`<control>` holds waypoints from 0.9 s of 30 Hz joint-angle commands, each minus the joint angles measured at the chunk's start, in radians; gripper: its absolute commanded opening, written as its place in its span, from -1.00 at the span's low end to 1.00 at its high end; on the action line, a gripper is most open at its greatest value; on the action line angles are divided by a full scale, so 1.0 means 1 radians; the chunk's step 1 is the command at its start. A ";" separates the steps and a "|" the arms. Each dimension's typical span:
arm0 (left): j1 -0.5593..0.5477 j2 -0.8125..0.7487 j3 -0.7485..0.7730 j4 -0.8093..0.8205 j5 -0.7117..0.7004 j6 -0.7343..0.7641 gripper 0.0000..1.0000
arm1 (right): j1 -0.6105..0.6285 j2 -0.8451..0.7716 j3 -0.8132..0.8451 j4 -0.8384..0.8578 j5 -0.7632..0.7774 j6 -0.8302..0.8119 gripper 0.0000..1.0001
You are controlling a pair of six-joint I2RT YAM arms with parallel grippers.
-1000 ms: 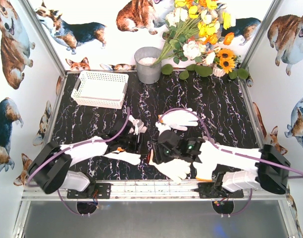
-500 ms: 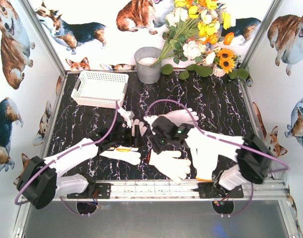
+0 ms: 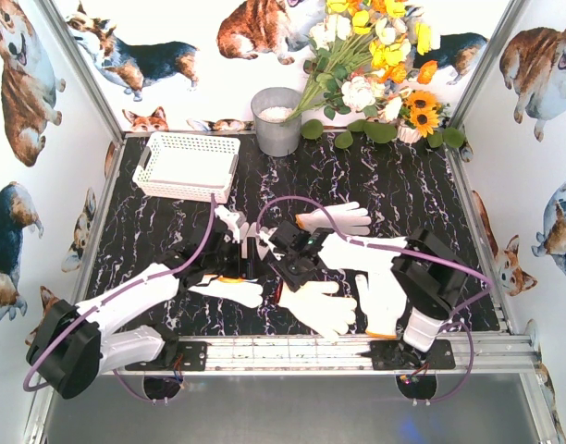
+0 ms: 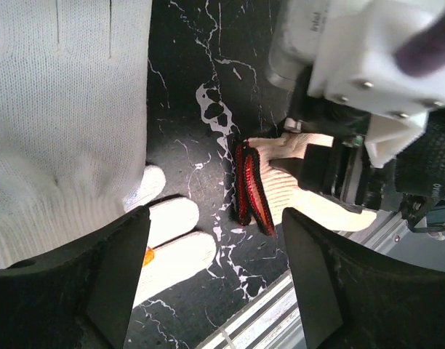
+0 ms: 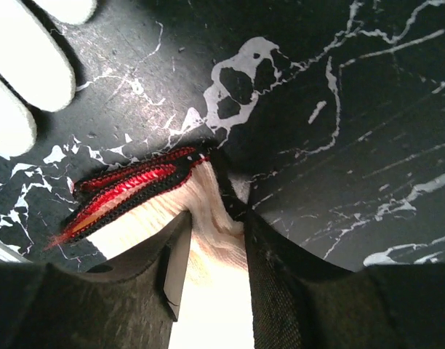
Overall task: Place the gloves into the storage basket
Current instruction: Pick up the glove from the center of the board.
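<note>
The white lattice storage basket [image 3: 186, 165] stands at the far left with no glove showing in it. Several white gloves lie mid-table. My right gripper [image 3: 288, 266] [image 5: 217, 225] is closing on the white cuff of a glove with red-and-black trim [image 5: 135, 185] [image 4: 253, 190], low over the table. My left gripper [image 3: 252, 252] [image 4: 215, 276] is open and empty, facing it. Another glove [image 3: 229, 224] [image 4: 70, 109] sits close against its far side. A glove with orange trim [image 3: 229, 290] [image 4: 171, 236] lies below it. More gloves lie at mid-table [image 3: 335, 220] and near the front [image 3: 318, 307].
A grey metal bucket [image 3: 276, 120] and a bunch of flowers [image 3: 375, 74] stand at the back. Another white glove [image 3: 383, 298] lies under the right arm. The metal rail [image 3: 292, 350] runs along the near table edge. Purple cables loop over both arms.
My right arm has lowered its gripper towards the table beside the left gripper, uncovering the mid-table glove. My left gripper has moved slightly away from the base.
</note>
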 commanded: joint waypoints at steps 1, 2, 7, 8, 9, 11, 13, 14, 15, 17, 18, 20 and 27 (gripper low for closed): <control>0.012 -0.026 -0.019 -0.035 -0.006 0.008 0.36 | 0.000 0.051 0.038 0.049 -0.020 -0.024 -0.31; 0.012 -0.030 -0.019 -0.042 -0.005 0.009 0.36 | 0.000 0.060 0.033 0.055 -0.021 -0.025 -0.32; 0.012 -0.041 -0.027 -0.053 0.018 0.027 0.38 | 0.000 0.060 -0.022 0.123 0.002 0.011 -0.95; 0.012 -0.038 -0.028 -0.050 0.032 0.039 0.39 | -0.001 0.051 -0.037 0.147 0.000 0.024 -1.00; 0.012 -0.037 -0.030 -0.047 0.041 0.049 0.39 | -0.001 0.043 -0.054 0.175 -0.013 0.035 -1.00; 0.012 -0.040 -0.038 -0.040 0.054 0.069 0.41 | -0.001 0.013 -0.094 0.240 -0.033 0.053 -1.00; 0.012 -0.043 -0.040 -0.023 0.083 0.088 0.43 | -0.001 -0.013 -0.135 0.306 -0.034 0.065 -1.00; 0.012 -0.043 -0.040 -0.006 0.102 0.093 0.44 | -0.001 -0.028 -0.155 0.337 -0.032 0.068 -1.00; 0.012 -0.041 -0.039 0.004 0.119 0.097 0.45 | -0.001 -0.046 -0.177 0.371 -0.031 0.071 -1.00; 0.012 -0.029 -0.038 0.031 0.138 0.102 0.46 | -0.002 -0.089 -0.222 0.439 -0.024 0.077 -1.00; 0.012 -0.015 -0.033 0.031 0.130 0.103 0.46 | -0.003 -0.114 -0.247 0.477 -0.016 0.085 -1.00; 0.012 0.031 -0.026 0.034 0.102 0.116 0.44 | -0.003 -0.159 -0.300 0.558 -0.011 0.100 -1.00; 0.009 0.104 -0.094 0.276 0.170 0.078 0.39 | -0.004 -0.248 -0.433 0.777 0.000 0.142 -1.00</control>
